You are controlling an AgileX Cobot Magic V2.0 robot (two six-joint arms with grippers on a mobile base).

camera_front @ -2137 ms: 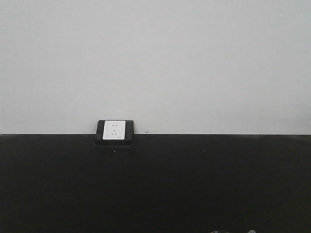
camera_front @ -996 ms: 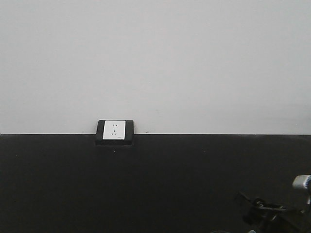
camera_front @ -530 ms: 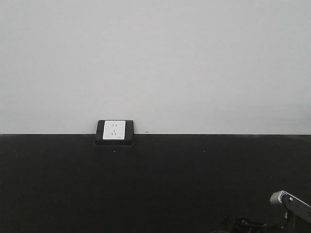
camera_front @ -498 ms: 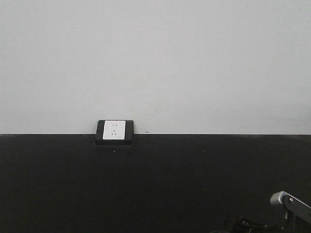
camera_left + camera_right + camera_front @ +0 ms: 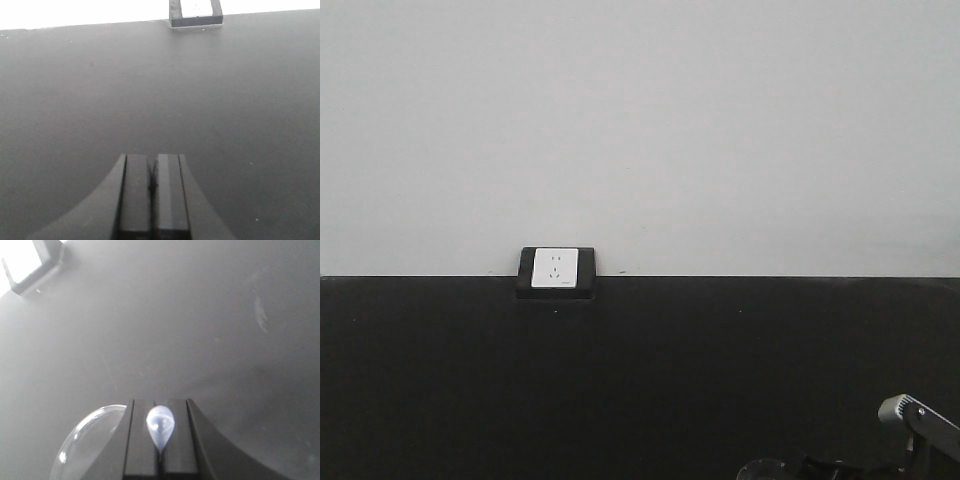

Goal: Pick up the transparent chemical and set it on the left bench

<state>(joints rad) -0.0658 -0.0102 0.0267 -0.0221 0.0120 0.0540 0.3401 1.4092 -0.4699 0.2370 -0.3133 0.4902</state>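
There is one transparent chemical (image 5: 90, 445) in view, a clear glass vessel seen mainly by the right wrist camera, and in small part at the bottom edge of the front-facing view. Its rounded bulb bulges out to the left of the right pincer (image 5: 160, 407), and a narrow, teardrop-shaped glass part sits squeezed between the pincer's two dark fingers (image 5: 142, 440). The right pincer is thus clenched on the vessel. Whether the bulb rests on the black tabletop (image 5: 200, 330) or hangs just above it cannot be told. The left pincer (image 5: 153, 162) has its two fingers (image 5: 137, 195) pressed flat together with nothing between them, over a bare stretch of the same dark tabletop. One wall socket (image 5: 556, 270) shows, a white plate in a black housing, standing where the tabletop meets the pale wall (image 5: 640, 120). It lies near the top edge of the left wrist view and in the upper left corner of the right wrist view, well apart from both pincers. In the front-facing view only a small part of one arm shows: the right arm (image 5: 920, 420), a grey metal link low in the right corner, with some dark, indistinct parts just beside it along the bottom edge. The vessel cannot be made out clearly there.
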